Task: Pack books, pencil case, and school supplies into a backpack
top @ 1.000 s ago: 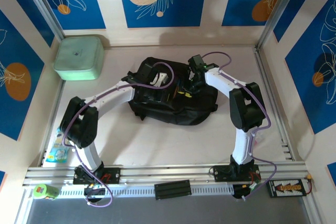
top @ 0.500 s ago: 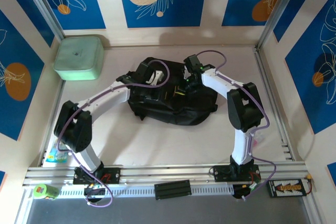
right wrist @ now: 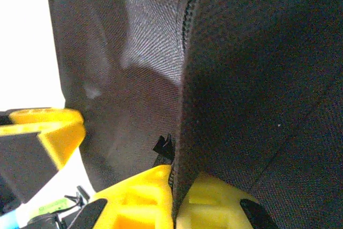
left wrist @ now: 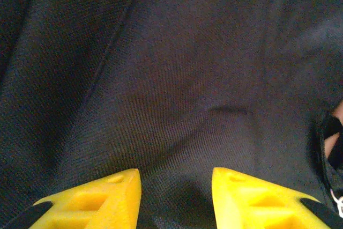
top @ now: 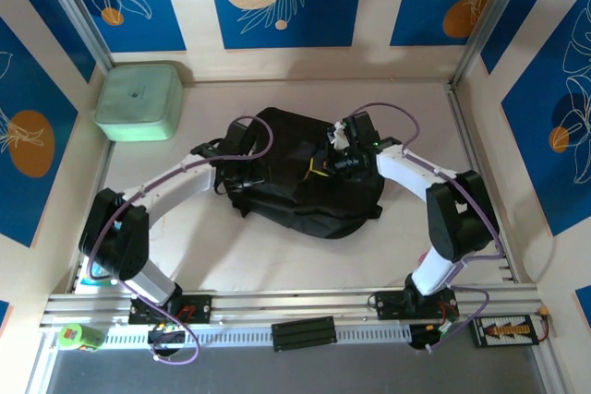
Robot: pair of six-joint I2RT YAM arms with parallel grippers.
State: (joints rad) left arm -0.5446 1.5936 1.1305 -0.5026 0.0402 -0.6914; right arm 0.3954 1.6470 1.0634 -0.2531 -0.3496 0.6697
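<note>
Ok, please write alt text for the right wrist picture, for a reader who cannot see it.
The right gripper, its yellow fingers shut, pinches a fold of the black backpack, and the fabric rises from between the fingers to the top of the picture. A stitched edge runs along the fold; bright white shows at the left.

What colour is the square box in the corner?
The box is mint green; the top view shows it best.
</note>
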